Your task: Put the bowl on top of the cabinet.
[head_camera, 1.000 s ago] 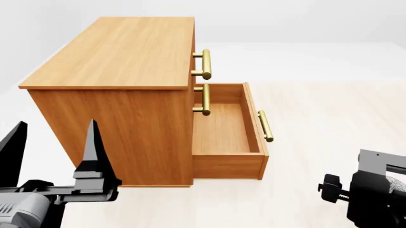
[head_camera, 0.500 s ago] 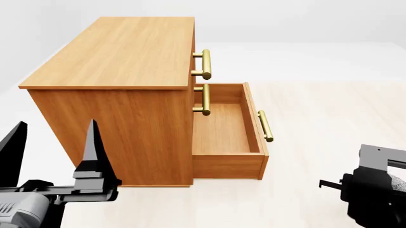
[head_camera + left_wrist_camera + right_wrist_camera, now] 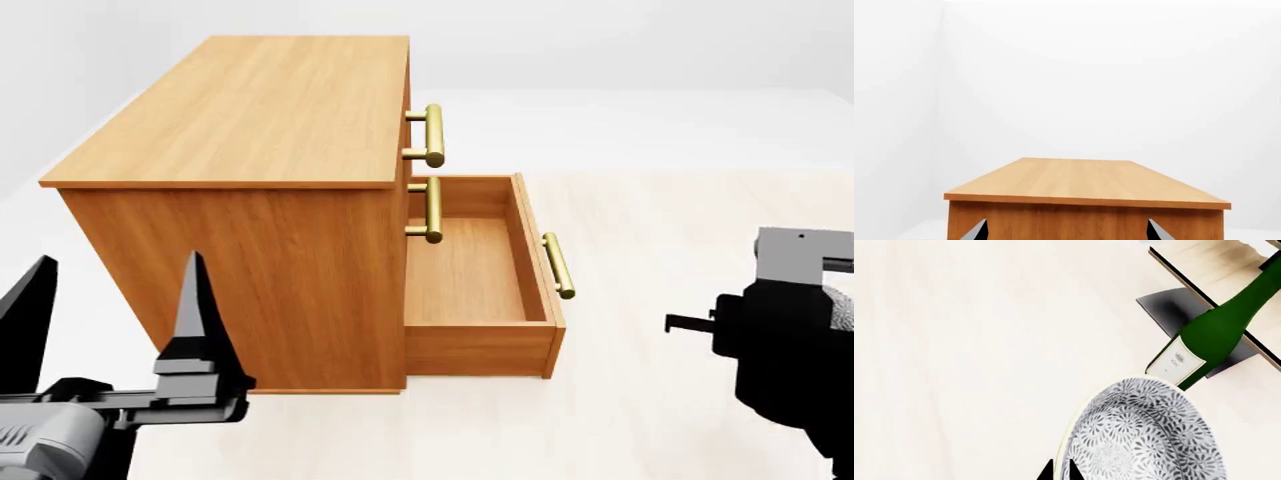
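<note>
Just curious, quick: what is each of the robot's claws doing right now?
Left gripper: open, holding nothing.
Right gripper: shut on the rim of the bowl.

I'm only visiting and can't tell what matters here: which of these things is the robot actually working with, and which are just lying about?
Part of the job:
- the bowl, pinched at its rim by the right gripper
- the cabinet, whose flat top is bare

Just lying about:
- the green bottle, standing beside a pale wooden rack
- the open drawer, empty
- the left gripper, open and idle
</note>
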Motion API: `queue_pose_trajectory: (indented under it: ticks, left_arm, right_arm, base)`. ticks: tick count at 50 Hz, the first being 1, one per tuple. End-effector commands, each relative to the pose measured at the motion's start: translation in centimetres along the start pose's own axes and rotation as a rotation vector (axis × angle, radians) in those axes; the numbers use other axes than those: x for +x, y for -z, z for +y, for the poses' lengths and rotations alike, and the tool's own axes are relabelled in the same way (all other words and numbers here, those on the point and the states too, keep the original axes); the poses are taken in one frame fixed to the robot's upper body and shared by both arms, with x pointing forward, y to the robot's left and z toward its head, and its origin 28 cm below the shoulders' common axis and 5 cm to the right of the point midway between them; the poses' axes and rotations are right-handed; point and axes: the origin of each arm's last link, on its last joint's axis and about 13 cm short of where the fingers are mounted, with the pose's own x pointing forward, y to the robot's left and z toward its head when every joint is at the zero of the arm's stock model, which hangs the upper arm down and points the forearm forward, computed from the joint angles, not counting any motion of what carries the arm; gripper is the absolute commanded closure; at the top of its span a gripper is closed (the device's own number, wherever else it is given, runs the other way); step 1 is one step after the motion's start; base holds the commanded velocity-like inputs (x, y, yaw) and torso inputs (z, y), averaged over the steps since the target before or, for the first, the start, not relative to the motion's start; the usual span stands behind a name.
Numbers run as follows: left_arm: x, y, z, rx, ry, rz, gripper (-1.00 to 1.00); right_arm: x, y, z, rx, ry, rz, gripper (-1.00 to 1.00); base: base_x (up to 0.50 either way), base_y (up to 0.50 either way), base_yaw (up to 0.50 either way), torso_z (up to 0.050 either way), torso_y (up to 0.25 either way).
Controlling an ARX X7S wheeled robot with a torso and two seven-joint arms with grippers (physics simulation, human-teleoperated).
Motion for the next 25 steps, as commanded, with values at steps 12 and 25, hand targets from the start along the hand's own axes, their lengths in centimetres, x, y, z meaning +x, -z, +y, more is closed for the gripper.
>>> queue_pose_trajectory:
  ticks: [12, 25]
  left_arm:
    - [0.0, 0.0, -0.1, -0.003, 0.003, 0.003, -1.0]
    - [0.0, 0.0, 0.0, -0.002, 0.002, 0.001, -1.0]
  right_arm:
    - [-2.9, -8.8, 2.6, -0.032, -0.085, -0.157, 1.0]
    - [-5.6, -13.0, 3.8, -0.111, -0.104, -0.266, 1.0]
  base:
    - [0.0, 0.0, 0.0, 0.0, 0.001]
    - [0.0, 0.0, 0.0, 0.0, 0.0]
